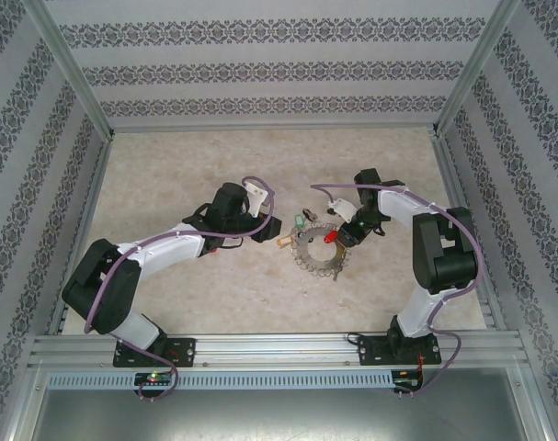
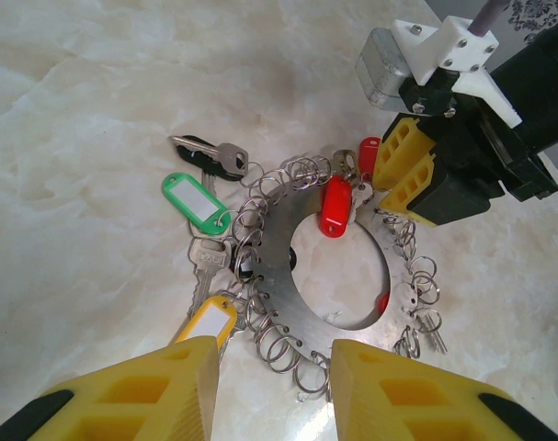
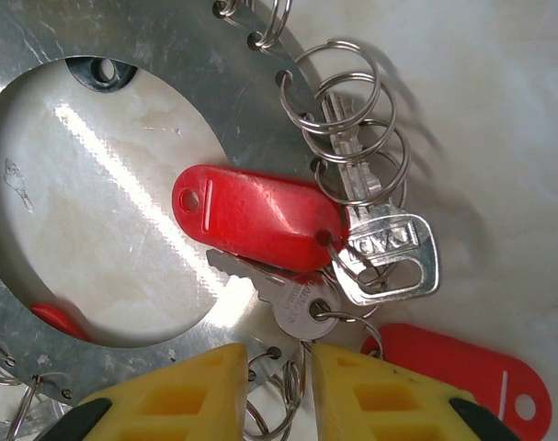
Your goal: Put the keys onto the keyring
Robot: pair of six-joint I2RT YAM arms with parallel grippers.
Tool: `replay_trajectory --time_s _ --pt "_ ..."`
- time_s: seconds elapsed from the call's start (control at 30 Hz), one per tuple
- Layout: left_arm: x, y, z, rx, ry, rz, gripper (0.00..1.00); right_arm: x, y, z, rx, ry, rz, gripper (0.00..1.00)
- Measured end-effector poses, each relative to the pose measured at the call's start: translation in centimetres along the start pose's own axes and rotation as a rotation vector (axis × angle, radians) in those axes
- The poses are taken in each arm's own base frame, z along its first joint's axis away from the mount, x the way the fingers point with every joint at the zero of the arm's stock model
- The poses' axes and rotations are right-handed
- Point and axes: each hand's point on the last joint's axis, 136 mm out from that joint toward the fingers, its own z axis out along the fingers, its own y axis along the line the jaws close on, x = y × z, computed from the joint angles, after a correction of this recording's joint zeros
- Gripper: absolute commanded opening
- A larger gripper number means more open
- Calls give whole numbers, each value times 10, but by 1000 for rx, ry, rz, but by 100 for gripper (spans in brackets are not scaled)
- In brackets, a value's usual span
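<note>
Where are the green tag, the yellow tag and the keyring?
green tag [image 2: 194,199], left wrist view, its white label.
yellow tag [image 2: 210,320], left wrist view, tag middle.
keyring [image 2: 277,225], left wrist view, flat plate.

Pale marbled tabletop [image 1: 214,303], patterned walls [image 1: 260,64], aluminium rail [image 1: 279,347] along near edge.

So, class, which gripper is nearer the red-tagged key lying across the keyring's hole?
Right. The right gripper is just beside the red-tagged key; the left gripper is across the keyring.

Stamp on silver key [image 3: 389,253] illegible
</note>
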Motion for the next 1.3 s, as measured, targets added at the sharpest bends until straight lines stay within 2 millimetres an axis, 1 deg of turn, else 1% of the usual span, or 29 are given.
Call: replay_trajectory --time_s 0.2,0.43,0.53,0.6,0.77,0.87,1.03,1.23,1.3 --pt "-2 -1 -2 2 -6 3 37 1 -1 0 6 4 1 32" --pt "-2 -1 -2 1 -6 2 37 3 -4 -2 28 12 14 28" --pt "-1 -1 -2 1 -5 1 37 3 -6 -5 42 7 25 30" --pt "-1 -1 -2 1 -5 1 37 5 -8 -11 54 -10 47 31" --pt "-1 0 -2 -2 -6 -2 37 2 -20 -32 97 -81 105 37" --pt "-1 0 -2 -2 -6 -4 37 2 -23 -35 101 -96 122 39" --pt "-1 0 -2 -2 -5 -10 37 2 -19 -29 63 -97 127 43" --pt "-1 0 -2 -2 -5 -10 37 5 -13 -12 12 -58 129 43" --pt "-1 0 -2 -2 -4 -10 37 8 -10 -6 -1 -39 130 41"
